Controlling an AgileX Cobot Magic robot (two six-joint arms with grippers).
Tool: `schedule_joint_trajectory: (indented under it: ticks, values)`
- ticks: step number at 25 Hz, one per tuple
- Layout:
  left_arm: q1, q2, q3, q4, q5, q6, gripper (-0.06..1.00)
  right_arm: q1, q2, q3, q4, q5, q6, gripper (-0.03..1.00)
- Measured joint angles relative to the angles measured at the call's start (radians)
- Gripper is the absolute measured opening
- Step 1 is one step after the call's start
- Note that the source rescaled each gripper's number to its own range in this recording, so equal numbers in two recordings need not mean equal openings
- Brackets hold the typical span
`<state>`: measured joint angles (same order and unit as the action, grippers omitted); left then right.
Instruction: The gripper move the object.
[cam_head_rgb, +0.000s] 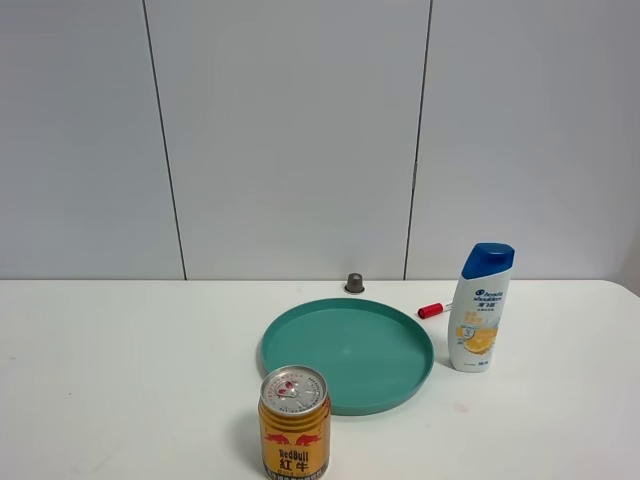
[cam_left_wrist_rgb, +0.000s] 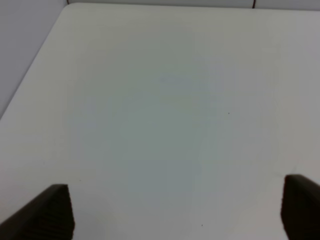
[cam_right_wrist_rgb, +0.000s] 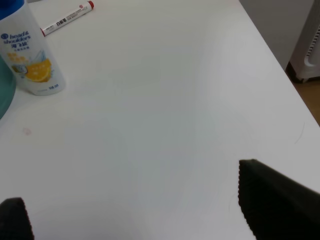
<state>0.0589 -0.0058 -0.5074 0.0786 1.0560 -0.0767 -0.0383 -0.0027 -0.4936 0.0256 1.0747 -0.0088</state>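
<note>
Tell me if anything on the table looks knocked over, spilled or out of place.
Nothing stands out. The shampoo bottle and the can stand upright, the green tray lies flat, and the marker rests behind the bottle.

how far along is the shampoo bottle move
Nothing looks done yet. The white plastic shampoo bottle with the blue cap stands upright on the white table, beside the round teal tray, untouched. Nothing is in hand: the right gripper is open over bare table, apart from the bottle, and the left gripper is open too. Reaching, grasping and moving remain.

Glossy plastic bottle (cam_head_rgb: 481, 308); shiny metal can (cam_head_rgb: 294, 421); matt table (cam_head_rgb: 120, 370).
</note>
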Motion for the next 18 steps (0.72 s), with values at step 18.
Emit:
schedule_joint_trajectory:
  ticks: [18]
  values:
    - [0.000, 0.000, 0.000, 0.000, 0.000, 0.000, 0.74, 0.000, 0.000, 0.000, 0.000, 0.000, 0.000, 1.00]
